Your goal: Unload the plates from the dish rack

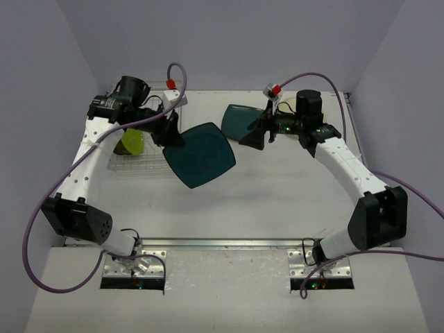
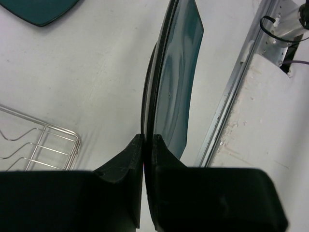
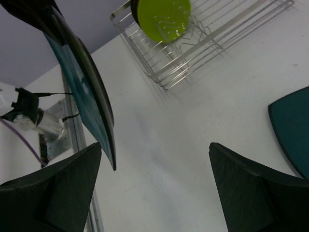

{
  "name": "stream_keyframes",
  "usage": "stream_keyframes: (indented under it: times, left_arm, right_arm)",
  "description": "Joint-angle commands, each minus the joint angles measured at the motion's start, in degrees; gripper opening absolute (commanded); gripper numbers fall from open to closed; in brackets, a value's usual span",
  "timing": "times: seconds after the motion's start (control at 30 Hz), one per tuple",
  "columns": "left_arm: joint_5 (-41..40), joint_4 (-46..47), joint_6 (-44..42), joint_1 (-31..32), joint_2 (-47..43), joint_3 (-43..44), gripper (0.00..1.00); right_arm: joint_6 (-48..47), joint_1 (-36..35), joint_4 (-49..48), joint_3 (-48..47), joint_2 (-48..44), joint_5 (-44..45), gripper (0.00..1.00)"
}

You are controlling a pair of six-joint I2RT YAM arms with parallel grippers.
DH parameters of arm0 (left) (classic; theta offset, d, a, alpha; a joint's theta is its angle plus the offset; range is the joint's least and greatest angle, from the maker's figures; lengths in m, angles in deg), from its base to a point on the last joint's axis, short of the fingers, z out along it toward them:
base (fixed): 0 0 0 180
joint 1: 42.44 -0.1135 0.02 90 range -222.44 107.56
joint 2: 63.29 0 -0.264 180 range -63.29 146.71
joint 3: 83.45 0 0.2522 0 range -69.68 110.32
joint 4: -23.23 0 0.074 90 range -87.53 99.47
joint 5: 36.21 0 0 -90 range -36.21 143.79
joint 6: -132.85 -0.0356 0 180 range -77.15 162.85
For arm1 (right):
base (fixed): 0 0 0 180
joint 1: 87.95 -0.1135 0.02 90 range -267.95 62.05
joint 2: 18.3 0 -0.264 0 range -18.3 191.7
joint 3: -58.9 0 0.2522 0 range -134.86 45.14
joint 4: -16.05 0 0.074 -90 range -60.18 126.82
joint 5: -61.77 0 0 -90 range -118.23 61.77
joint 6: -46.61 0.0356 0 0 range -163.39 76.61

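Note:
My left gripper [image 1: 172, 137] is shut on the rim of a dark teal rounded-square plate [image 1: 201, 154] and holds it in the air just right of the wire dish rack [image 1: 139, 165]. In the left wrist view the plate [image 2: 176, 82] shows edge-on between my fingers. A yellow-green plate [image 1: 130, 142] stands in the rack, also in the right wrist view [image 3: 161, 18]. A second dark teal plate [image 1: 239, 120] lies flat on the table at the back. My right gripper [image 1: 257, 137] is open and empty beside it.
The table's metal front rail [image 1: 222, 243] runs along the near edge. A rack corner [image 2: 53, 145] shows in the left wrist view. Purple cables [image 1: 41, 208] loop beside both arms. Walls close the table on three sides.

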Motion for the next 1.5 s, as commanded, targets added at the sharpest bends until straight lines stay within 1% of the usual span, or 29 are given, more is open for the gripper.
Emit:
stream_keyframes:
  times: [0.0, 0.17, 0.23, 0.37, 0.43, 0.5, 0.6, 0.63, 0.77, 0.83, 0.97, 1.03, 1.13, 1.2, 1.3, 1.33, 1.37, 1.4, 1.47]
  left_arm:
    - [4.6, 3.0, -3.0, 2.3, -2.0, 0.4, 0.0]
    - [4.7, 2.0, -3.9, 5.3, -0.9, -0.4, 0.0]
    - [4.0, 2.1, -4.1, 6.6, -0.4, -0.8, 0.0]
    - [1.6, 3.4, -4.4, 9.5, -0.4, -2.1, 0.0]
    - [0.8, 3.4, -4.3, 10.5, -0.2, -2.2, 0.0]
    - [0.2, 3.1, -4.1, 11.9, 0.3, -2.2, 0.0]
    - [0.2, 3.2, -4.1, 12.4, 0.4, -2.0, 0.0]
    - [0.3, 3.2, -4.1, 12.5, 0.5, -1.8, 0.0]
    - [0.3, 2.8, -4.1, 13.0, 1.2, -1.5, 0.0]
    - [0.3, 2.5, -4.3, 13.2, 1.9, -1.3, 0.0]
    - [0.4, 3.0, -4.2, 13.4, 2.2, -1.5, 0.0]
    - [0.5, 3.5, -3.9, 13.4, 2.2, -1.8, 0.0]
    - [0.3, 4.8, -3.2, 13.4, 1.8, -2.0, 0.0]
    - [-0.2, 6.7, -2.1, 13.4, 0.8, -3.2, 0.01]
    - [-1.1, 10.1, 0.2, 13.3, -0.1, -5.2, 0.12]
    - [-1.3, 11.0, 1.1, 13.3, -0.3, -5.6, 0.19]
    - [-1.5, 11.4, 1.6, 13.3, -0.4, -5.8, 0.22]
    - [-2.2, 11.9, 2.3, 13.3, -0.4, -6.1, 0.29]
    - [-4.5, 14.4, 4.6, 13.3, -0.8, -7.3, 0.52]
  right_arm:
    - [-5.8, -3.8, 4.6, -1.3, -0.5, -7.4, 0.92]
    - [-11.8, -7.5, 9.0, 0.7, -1.3, -5.8, 0.92]
    - [-13.8, -8.2, 10.0, 0.8, -1.1, -5.5, 0.89]
    - [-17.0, -9.4, 13.6, -1.3, 0.8, -3.6, 0.76]
    - [-17.9, -9.5, 15.3, -2.8, 2.0, -2.8, 0.71]
    - [-19.0, -9.7, 17.9, -5.1, 3.9, -2.1, 0.62]
    - [-21.2, -10.1, 21.1, -7.1, 5.2, -1.6, 0.46]
    - [-22.8, -10.4, 23.0, -8.0, 5.7, -1.5, 0.42]
    - [-27.4, -11.3, 31.0, -10.9, 7.6, -3.1, 0.33]
    - [-28.6, -11.4, 32.8, -11.9, 8.3, -3.9, 0.29]
    - [-29.3, -12.0, 34.8, -11.7, 8.4, -5.6, 0.26]
    - [-29.1, -12.3, 35.0, -11.4, 8.3, -6.6, 0.18]
    - [-28.3, -12.4, 35.4, -11.7, 8.8, -7.3, 0.03]
    - [-26.9, -12.3, 35.5, -12.2, 9.2, -8.8, 0.0]
    - [-24.0, -11.6, 35.5, -13.7, 10.3, -11.8, 0.0]
    - [-23.0, -10.8, 35.3, -14.2, 10.9, -13.4, 0.0]
    - [-22.1, -10.5, 35.2, -14.3, 11.2, -14.3, 0.0]
    - [-20.6, -10.0, 35.1, -14.9, 11.7, -15.2, 0.0]
    - [-17.4, -8.6, 34.3, -16.7, 13.3, -17.1, 0.0]
